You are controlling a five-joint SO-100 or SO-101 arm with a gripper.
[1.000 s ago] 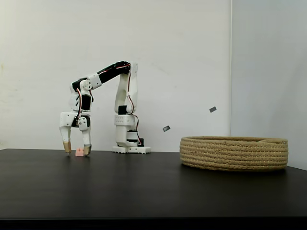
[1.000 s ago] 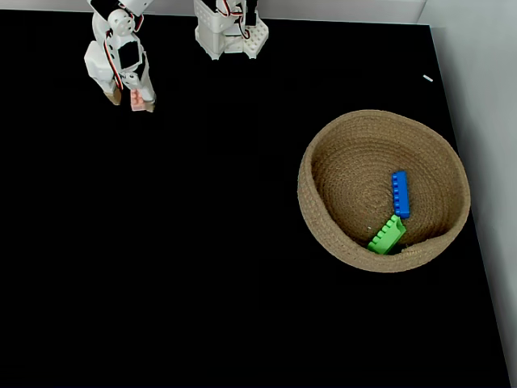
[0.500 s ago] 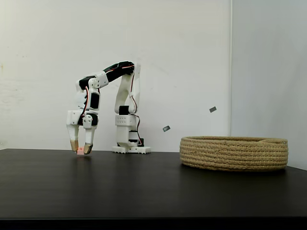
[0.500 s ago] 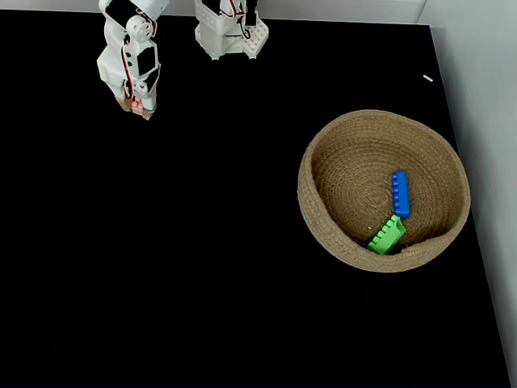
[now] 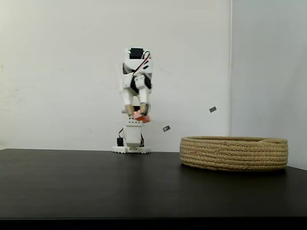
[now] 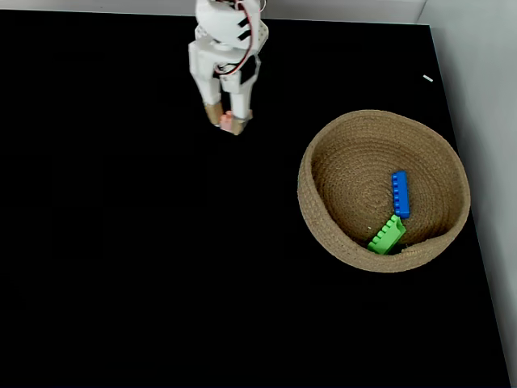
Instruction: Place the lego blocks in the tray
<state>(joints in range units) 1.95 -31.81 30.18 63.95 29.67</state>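
- No brand, label or writing can be read on anything here; two small dark tabs (image 5: 166, 128) stick to the wall behind.
- The gripper (image 5: 138, 114) is pinching the pale pink brick (image 5: 140, 116) between its fingertips, held well above the black table (image 5: 96, 187); from the higher fixed view the same gripper (image 6: 228, 121) shows the pink brick (image 6: 229, 122) at its tips.
- The arm (image 5: 135, 81) stands folded tall over its own base (image 5: 131, 149).
- The rope basket (image 5: 234, 153) sits well apart, off to the right in both fixed views, its rim (image 6: 305, 173) low.
- Inside it lie the blue brick (image 6: 400, 194) and the green brick (image 6: 387, 234), the green one against the near wall, the two close together.
- The table between the gripper and the basket is bare, with wide dark surface to the left and front too.
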